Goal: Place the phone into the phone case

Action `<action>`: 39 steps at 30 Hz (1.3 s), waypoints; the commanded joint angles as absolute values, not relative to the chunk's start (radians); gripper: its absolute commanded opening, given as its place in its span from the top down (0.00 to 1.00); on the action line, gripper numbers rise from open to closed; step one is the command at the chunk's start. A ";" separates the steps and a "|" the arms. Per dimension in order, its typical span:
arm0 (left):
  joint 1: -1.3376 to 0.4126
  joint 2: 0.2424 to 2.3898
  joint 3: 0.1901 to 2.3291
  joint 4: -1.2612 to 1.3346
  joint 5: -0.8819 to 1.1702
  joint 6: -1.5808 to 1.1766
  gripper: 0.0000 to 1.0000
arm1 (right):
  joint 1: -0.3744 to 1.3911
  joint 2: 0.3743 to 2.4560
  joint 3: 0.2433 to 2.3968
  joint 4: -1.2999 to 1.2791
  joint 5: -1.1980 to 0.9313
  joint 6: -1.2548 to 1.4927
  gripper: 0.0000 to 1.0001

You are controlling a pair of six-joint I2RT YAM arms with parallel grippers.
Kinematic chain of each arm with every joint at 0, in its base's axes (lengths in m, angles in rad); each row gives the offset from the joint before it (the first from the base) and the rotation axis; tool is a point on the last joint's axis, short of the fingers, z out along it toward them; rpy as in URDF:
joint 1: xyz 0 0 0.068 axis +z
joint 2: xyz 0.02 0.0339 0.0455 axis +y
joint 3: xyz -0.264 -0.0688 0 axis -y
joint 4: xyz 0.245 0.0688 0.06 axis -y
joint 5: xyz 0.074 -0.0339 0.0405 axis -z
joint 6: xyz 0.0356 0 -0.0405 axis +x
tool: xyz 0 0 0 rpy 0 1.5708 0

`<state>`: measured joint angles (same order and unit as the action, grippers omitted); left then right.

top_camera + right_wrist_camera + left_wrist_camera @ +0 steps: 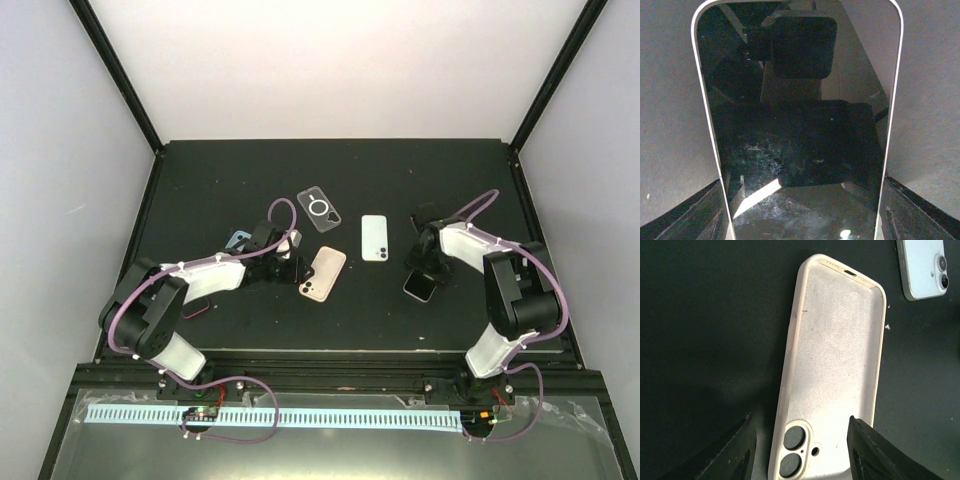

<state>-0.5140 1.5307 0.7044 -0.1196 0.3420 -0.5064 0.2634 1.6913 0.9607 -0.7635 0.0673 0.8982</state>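
A beige phone case lies hollow side up on the black table, its camera cut-out nearest my left gripper. That gripper is open. Its fingers straddle the camera end, with a gap showing at the left finger, while the right finger overlaps the case's edge. From above, the case sits just right of the left gripper. My right gripper is shut on a phone, whose dark screen faces the camera, close to the table. In the top view, the held phone pokes out of the right gripper.
A pale blue-white phone lies face down mid-table, its corner also in the left wrist view. A clear case with a ring lies behind the beige case. A blue item sits by the left arm.
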 commanded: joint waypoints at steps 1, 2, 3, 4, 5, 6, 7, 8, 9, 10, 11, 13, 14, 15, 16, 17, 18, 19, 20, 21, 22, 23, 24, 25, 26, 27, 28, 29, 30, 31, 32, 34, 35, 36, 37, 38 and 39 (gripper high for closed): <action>-0.532 1.566 0.746 -0.048 0.341 -0.499 0.49 | 0.342 1.704 0.904 -0.679 0.016 0.816 0.30; -0.531 1.572 0.743 -0.049 0.336 -0.496 0.50 | 0.358 1.700 0.898 -0.666 0.008 0.800 0.31; -0.532 1.576 0.741 -0.052 0.328 -0.493 0.52 | 0.373 1.694 0.890 -0.649 -0.002 0.781 0.31; -0.533 1.578 0.736 -0.050 0.321 -0.492 0.53 | 0.386 1.685 0.879 -0.628 -0.017 0.765 0.31; -0.534 1.578 0.729 -0.043 0.311 -0.493 0.54 | 0.397 1.672 0.867 -0.608 -0.035 0.748 0.32; -0.534 1.582 0.720 -0.035 0.302 -0.494 0.55 | 0.407 1.662 0.854 -0.585 -0.053 0.732 0.32; -0.533 1.587 0.715 -0.031 0.296 -0.496 0.55 | 0.420 1.649 0.842 -0.567 -0.069 0.717 0.32; -0.534 1.593 0.713 -0.026 0.296 -0.498 0.56 | 0.429 1.636 0.828 -0.548 -0.077 0.702 0.32; -0.535 1.601 0.712 -0.023 0.299 -0.500 0.56 | 0.440 1.622 0.814 -0.534 -0.086 0.692 0.32; -0.536 1.607 0.710 -0.017 0.305 -0.500 0.56 | 0.449 1.608 0.798 -0.516 -0.097 0.683 0.32; -0.538 1.611 0.707 -0.009 0.309 -0.500 0.57 | 0.456 1.595 0.785 -0.499 -0.111 0.673 0.32; -0.544 1.619 0.706 -0.001 0.310 -0.503 0.60 | 0.463 1.572 0.759 -0.472 -0.134 0.664 0.32; -0.548 1.622 0.706 0.001 0.310 -0.503 0.61 | 0.467 1.560 0.746 -0.461 -0.139 0.660 0.32; -0.550 1.626 0.706 0.001 0.309 -0.503 0.62 | 0.470 1.550 0.739 -0.453 -0.140 0.659 0.32; -0.553 1.630 0.706 0.003 0.305 -0.502 0.63 | 0.471 1.542 0.732 -0.448 -0.141 0.657 0.32; -0.556 1.634 0.704 0.001 0.304 -0.503 0.64 | 0.476 1.536 0.730 -0.443 -0.145 0.655 0.33; -0.558 1.637 0.701 -0.002 0.303 -0.507 0.66 | 0.478 1.533 0.728 -0.441 -0.153 0.654 0.33; -0.560 1.637 0.699 -0.004 0.304 -0.512 0.68 | 0.483 1.529 0.726 -0.440 -0.156 0.651 0.34; -0.564 1.635 0.695 -0.006 0.304 -0.515 0.70 | 0.488 1.523 0.725 -0.436 -0.163 0.648 0.34; -0.569 1.632 0.691 -0.007 0.302 -0.521 0.73 | 0.495 1.517 0.723 -0.433 -0.166 0.644 0.34; -0.574 1.628 0.686 -0.009 0.301 -0.526 0.76 | 0.501 1.509 0.720 -0.427 -0.168 0.641 0.34; -0.580 1.623 0.682 -0.011 0.299 -0.531 0.78 | 0.506 1.501 0.717 -0.422 -0.171 0.640 0.34; -0.588 1.619 0.679 -0.016 0.295 -0.534 0.80 | 0.510 1.491 0.713 -0.416 -0.175 0.640 0.34; -0.596 1.614 0.676 -0.026 0.287 -0.540 0.82 | 0.513 1.481 0.710 -0.412 -0.181 0.640 0.34; -0.604 1.609 0.674 -0.034 0.277 -0.546 0.85 | 0.515 1.470 0.706 -0.408 -0.186 0.641 0.34; -0.613 1.606 0.670 -0.041 0.270 -0.549 0.88 | 0.517 1.461 0.702 -0.406 -0.194 0.643 0.34; -0.621 1.601 0.665 -0.043 0.266 -0.554 0.90 | 0.521 1.452 0.700 -0.403 -0.199 0.644 0.35; -0.628 1.598 0.660 -0.042 0.263 -0.558 0.92 | 0.524 1.445 0.700 -0.402 -0.207 0.646 0.35; -0.635 1.595 0.655 -0.040 0.260 -0.563 0.93 | 0.528 1.438 0.699 -0.401 -0.213 0.645 0.35; -0.641 1.591 0.650 -0.039 0.257 -0.568 0.95 | 0.534 1.431 0.699 -0.399 -0.222 0.645 0.35; -0.648 1.588 0.646 -0.042 0.254 -0.576 0.96 | 0.540 1.424 0.699 -0.397 -0.235 0.642 0.35; -0.663 1.573 0.635 -0.044 0.251 -0.593 0.97 | 0.553 1.407 0.699 -0.389 -0.260 0.638 0.35; -0.671 1.563 0.628 -0.045 0.250 -0.604 0.97 | 0.561 1.394 0.701 -0.387 -0.270 0.639 0.35; -0.680 1.552 0.621 -0.047 0.247 -0.618 0.97 | 0.567 1.382 0.702 -0.387 -0.275 0.642 0.35; -0.688 1.541 0.614 -0.050 0.242 -0.632 0.96 | 0.573 1.368 0.705 -0.388 -0.279 0.646 0.35; -0.696 1.531 0.610 -0.058 0.239 -0.646 0.93 | 0.578 1.356 0.708 -0.391 -0.278 0.653 0.35; -0.705 1.522 0.607 -0.066 0.232 -0.659 0.92 | 0.582 1.346 0.713 -0.398 -0.276 0.662 0.35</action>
<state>-0.6712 1.5677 0.6296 -0.0292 0.2607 -0.5964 0.5621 1.4094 0.6937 -0.4236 -0.2379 0.6525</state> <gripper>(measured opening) 0.058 0.742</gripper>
